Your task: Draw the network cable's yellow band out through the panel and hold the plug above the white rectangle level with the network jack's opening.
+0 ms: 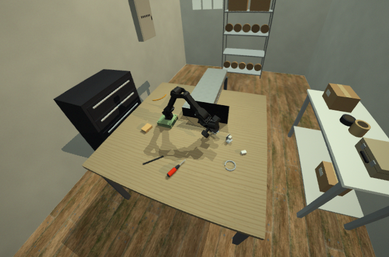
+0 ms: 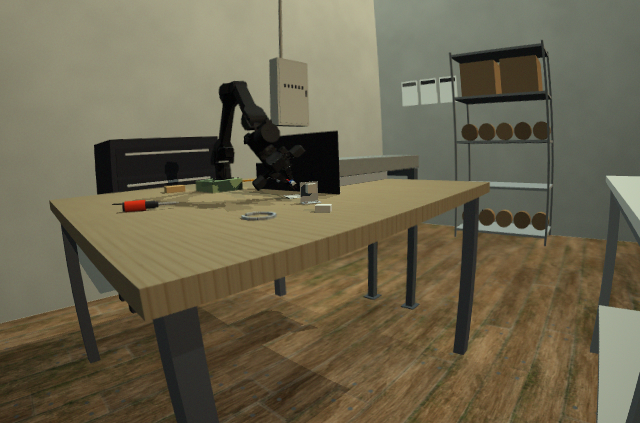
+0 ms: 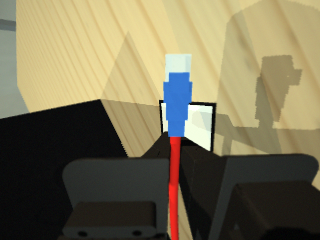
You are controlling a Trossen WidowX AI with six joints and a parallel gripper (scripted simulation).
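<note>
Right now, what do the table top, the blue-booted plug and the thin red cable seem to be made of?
The tan table top looks like matte wood: parallel plank lines and grain. The plug seems plastic: a pale, translucent tip on a smooth blue boot. The red cable, clamped in the shut gripper, looks like a smooth rubber or plastic jacket; which one cannot be told.

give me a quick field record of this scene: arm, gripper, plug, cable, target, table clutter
arm: black, on a green base plate, reaching toward the black panel
gripper: shut on the red cable, just behind the plug
plug: blue boot, clear tip, off the table
target: white rectangle shows behind the plug in the wrist view
yellow band: not visible
table clutter: red-handled screwdriver, ring, tan block, small white block
</note>
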